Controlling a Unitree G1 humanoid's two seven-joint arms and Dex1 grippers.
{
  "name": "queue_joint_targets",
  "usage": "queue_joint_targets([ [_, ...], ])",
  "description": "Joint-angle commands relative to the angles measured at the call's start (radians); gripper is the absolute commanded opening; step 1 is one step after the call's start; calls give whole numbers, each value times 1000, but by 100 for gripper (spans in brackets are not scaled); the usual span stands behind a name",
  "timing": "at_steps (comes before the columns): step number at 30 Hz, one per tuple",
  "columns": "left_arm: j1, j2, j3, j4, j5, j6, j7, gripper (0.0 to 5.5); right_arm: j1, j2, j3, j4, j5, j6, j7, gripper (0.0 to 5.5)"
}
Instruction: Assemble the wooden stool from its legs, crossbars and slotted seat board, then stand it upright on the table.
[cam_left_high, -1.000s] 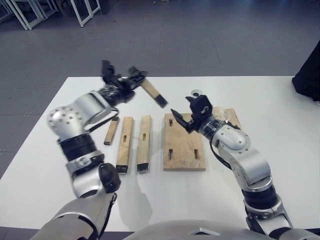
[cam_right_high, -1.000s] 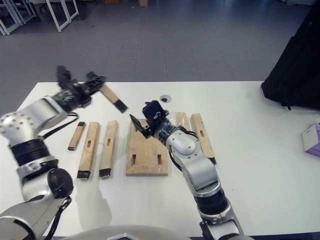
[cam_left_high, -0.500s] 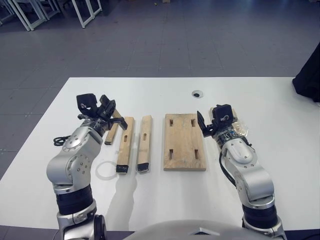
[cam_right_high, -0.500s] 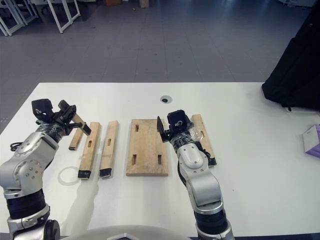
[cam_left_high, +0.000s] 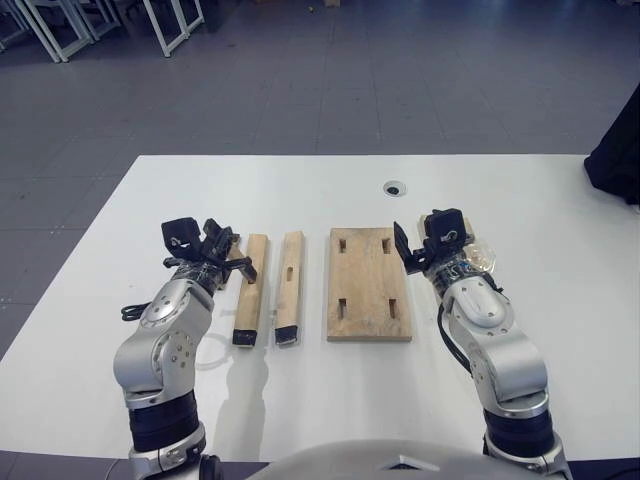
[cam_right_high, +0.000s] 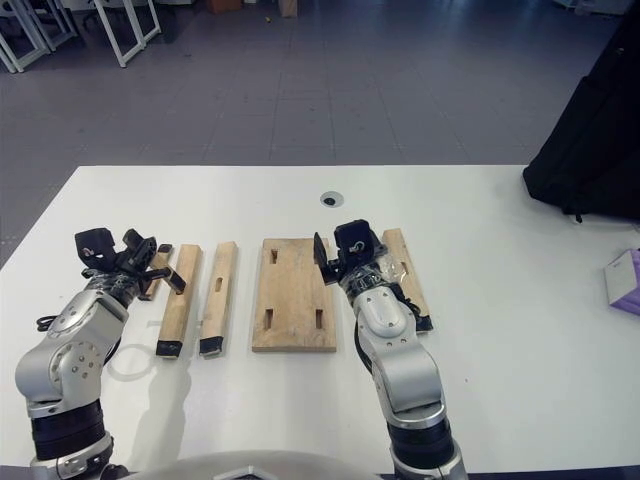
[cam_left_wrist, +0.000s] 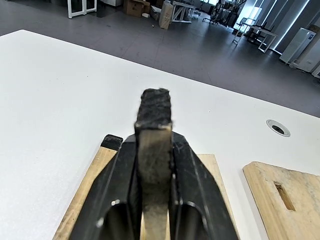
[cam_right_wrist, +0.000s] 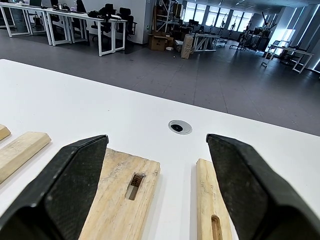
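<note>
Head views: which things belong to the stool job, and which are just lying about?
Job: pale slotted wooden seat board; two long black-tipped wooden legs; another slotted wooden leg; short black-tipped wooden bar.
Lying about: small purple box; big black bag.

The pale seat board (cam_left_high: 369, 283), cut with four slots, lies flat mid-table. Two black-tipped legs (cam_left_high: 250, 288) lie side by side left of it, and a third leg (cam_right_high: 397, 240) lies just right of it. A black-tipped stick (cam_left_wrist: 155, 107) is clamped in the left gripper (cam_left_wrist: 154, 150).

White tbl (cam_left_high: 300, 190), seat board (cam_left_high: 368, 283), slotted legs (cam_left_high: 288, 300)
</note>
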Motion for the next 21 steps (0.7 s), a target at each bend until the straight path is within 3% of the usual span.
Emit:
queue_joint_targets([
  [1, 21, -2, 9, 1, 23, -12, 8, 43, -11, -6, -2, -7, -5, 22, 10, 361],
  [13, 110, -51, -73, 93, 141, -124, 20, 43, -22, -11, -3, 0, -17, 14, 22, 361],
  [21, 82, -93, -68, 123, 166, -142, 54, 43, -28, -12, -2, -2, -23, 19, 32, 361],
])
